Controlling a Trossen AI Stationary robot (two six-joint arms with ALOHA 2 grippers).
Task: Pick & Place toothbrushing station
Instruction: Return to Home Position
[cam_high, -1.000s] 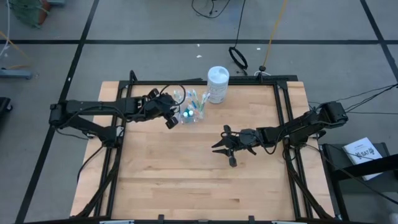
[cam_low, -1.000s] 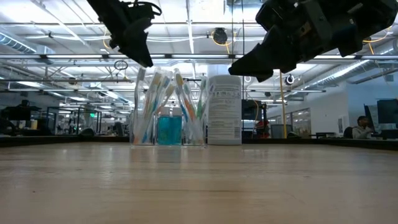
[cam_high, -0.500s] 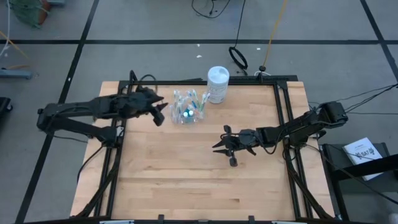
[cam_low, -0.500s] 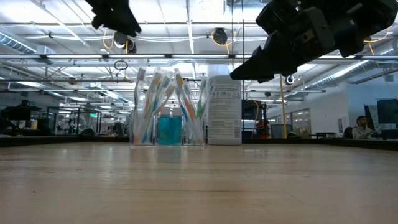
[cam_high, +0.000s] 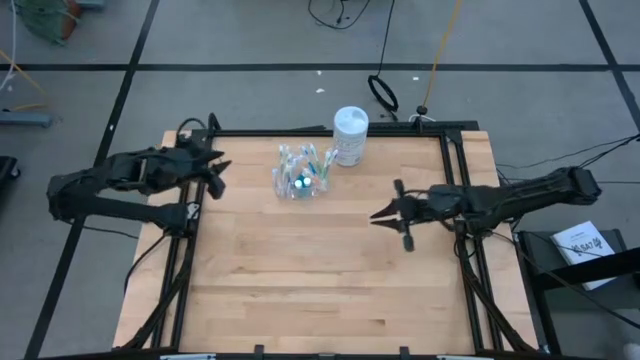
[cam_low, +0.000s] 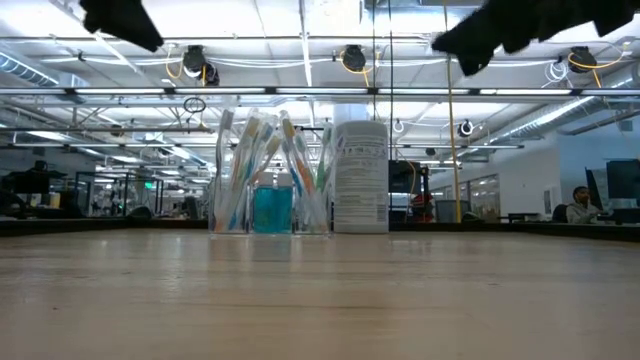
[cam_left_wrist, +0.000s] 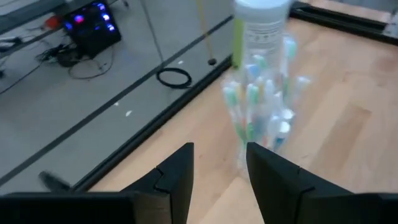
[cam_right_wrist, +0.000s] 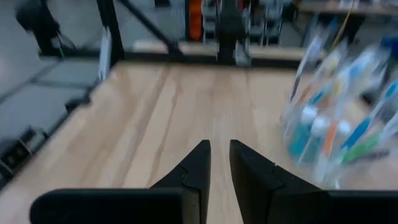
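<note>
Table (cam_high: 300, 285), left tool (cam_high: 216, 168) edgeward, right tool (cam_high: 378, 216) inboard

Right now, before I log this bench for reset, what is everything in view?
table: one, light wood, under both arms.
clear cup: one, transparent, far middle of the table.
toothbrushes: several, pastel, standing in the cup.
small bottles: teal, in the cup, count unclear.
canister: one, white, beside the cup at the far edge.
person: one, in the room behind.
left gripper: dark, raised over the table's left edge, empty.
right gripper: dark, raised over the right half, empty.
</note>
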